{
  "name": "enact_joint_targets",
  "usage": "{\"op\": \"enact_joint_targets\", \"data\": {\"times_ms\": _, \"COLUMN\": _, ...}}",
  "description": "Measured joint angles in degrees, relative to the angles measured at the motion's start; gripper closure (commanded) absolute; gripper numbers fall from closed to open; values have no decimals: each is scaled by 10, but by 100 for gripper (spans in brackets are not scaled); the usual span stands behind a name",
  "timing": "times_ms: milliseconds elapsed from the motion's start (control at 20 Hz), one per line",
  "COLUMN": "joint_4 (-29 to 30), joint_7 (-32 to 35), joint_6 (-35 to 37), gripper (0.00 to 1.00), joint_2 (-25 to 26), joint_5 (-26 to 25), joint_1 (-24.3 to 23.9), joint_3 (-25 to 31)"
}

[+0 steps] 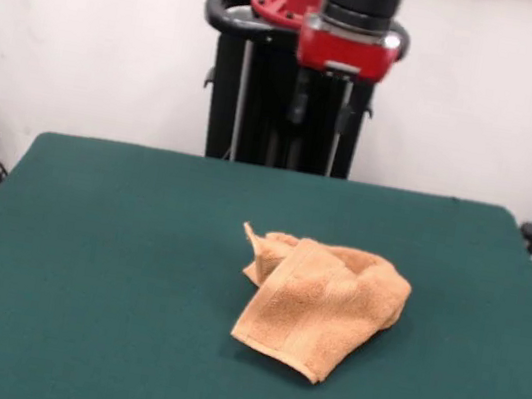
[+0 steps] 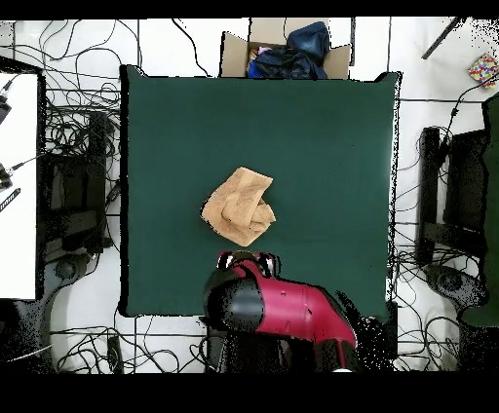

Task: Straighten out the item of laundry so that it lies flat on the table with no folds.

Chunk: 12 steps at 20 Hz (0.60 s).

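The arm (image 1: 353, 21) is cut off by the front view's top edge, but its end effector is in view, open and empty. The towel (image 1: 323, 302) lies folded over itself, hiding its underlayers. The surface (image 1: 73, 331) runs past the bottom edge.

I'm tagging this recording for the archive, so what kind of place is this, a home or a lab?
Most likely a robotics lab or test room. A red and black arm stands at a green table holding only a crumpled towel, with cables strewn over the floor around it.

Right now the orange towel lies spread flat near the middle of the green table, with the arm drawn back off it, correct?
Not flat: the front view shows the towel crumpled and folded over itself. It does lie near the middle of the table, and the arm is drawn back off it.
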Motion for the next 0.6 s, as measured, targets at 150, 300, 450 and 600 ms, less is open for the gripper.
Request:
{"op": "enact_joint_targets", "data": {"times_ms": 150, "joint_4": -6, "joint_7": 0, "joint_6": 8, "gripper": 0, "joint_2": 5, "joint_5": -7, "joint_1": -20, "joint_3": 4}}
{"op": "enact_joint_targets", "data": {"times_ms": 300, "joint_4": -10, "joint_7": 0, "joint_6": 11, "gripper": 0, "joint_2": 11, "joint_5": -11, "joint_1": -30, "joint_3": 11}}
{"op": "enact_joint_targets", "data": {"times_ms": 450, "joint_4": -14, "joint_7": 0, "joint_6": 11, "gripper": 0, "joint_2": 17, "joint_5": -16, "joint_1": -34, "joint_3": 18}}
{"op": "enact_joint_targets", "data": {"times_ms": 600, "joint_4": -21, "joint_7": 0, "joint_6": 20, "gripper": 0, "joint_2": 22, "joint_5": -22, "joint_1": -37, "joint_3": 32}}
